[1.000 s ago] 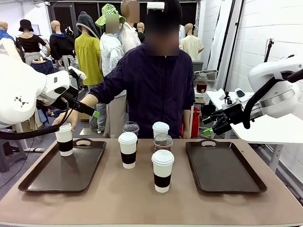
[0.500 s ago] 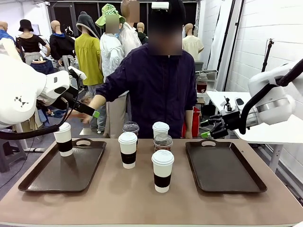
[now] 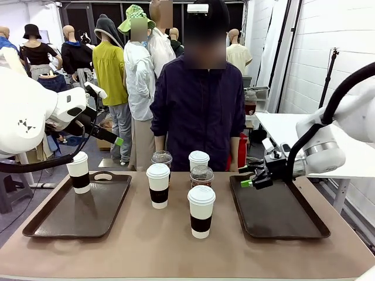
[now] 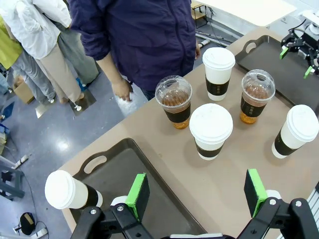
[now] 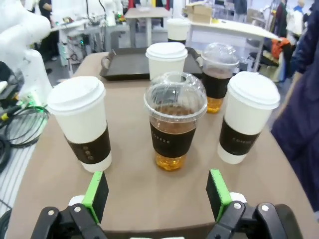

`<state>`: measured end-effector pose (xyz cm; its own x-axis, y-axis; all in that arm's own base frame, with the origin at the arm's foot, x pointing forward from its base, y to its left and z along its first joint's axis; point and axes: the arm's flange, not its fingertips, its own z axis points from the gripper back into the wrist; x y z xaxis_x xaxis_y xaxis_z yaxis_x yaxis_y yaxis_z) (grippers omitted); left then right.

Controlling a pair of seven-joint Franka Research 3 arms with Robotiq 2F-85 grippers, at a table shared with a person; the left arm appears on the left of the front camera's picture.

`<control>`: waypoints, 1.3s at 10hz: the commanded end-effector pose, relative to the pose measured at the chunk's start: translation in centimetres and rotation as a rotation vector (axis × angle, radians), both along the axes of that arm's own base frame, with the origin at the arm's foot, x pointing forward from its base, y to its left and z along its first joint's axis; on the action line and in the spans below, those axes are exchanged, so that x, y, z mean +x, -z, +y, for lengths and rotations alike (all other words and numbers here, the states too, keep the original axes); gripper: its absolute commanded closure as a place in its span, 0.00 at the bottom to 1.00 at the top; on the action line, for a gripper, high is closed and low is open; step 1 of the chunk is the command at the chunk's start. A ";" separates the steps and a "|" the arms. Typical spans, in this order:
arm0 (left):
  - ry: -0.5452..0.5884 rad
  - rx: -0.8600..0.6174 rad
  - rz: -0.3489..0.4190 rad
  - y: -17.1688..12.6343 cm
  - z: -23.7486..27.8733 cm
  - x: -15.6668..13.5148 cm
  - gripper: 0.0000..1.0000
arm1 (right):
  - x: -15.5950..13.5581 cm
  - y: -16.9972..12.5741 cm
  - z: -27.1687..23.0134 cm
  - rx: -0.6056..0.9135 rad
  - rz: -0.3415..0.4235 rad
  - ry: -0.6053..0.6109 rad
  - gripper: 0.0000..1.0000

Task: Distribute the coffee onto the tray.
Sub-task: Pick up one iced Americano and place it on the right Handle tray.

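Coffee cups (image 3: 201, 211) upright, axes vertical; left tool (image 4: 197, 193) and right tool (image 5: 157, 191) spread

The front view sits at the near edge of the table (image 3: 146, 249), a little above it. It faces straight across to the person (image 3: 199, 99) at top centre and takes in the left tray (image 3: 82, 211) and the right tray (image 3: 278, 211) whole.

The left wrist view looks steeply down from high over the left tray (image 4: 124, 164). The left gripper (image 4: 197, 191) is at the bottom edge and the right gripper (image 4: 296, 60) is small in the upper right corner.

The right wrist view is low and close. It looks nearly level across the table, past a dome-lidded cup (image 5: 174, 122) at centre, to the left tray (image 5: 124, 67) at the top.

All three views share the five cups (image 3: 158, 184) mid-table.
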<state>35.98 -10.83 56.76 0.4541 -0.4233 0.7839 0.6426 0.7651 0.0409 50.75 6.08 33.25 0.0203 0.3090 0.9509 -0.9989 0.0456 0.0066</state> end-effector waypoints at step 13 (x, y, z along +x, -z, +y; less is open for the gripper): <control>0.000 -0.003 0.001 0.0 0.2 0.1 0.00 | 3.7 3.8 2.6 0.080 0.028 -0.015 0.00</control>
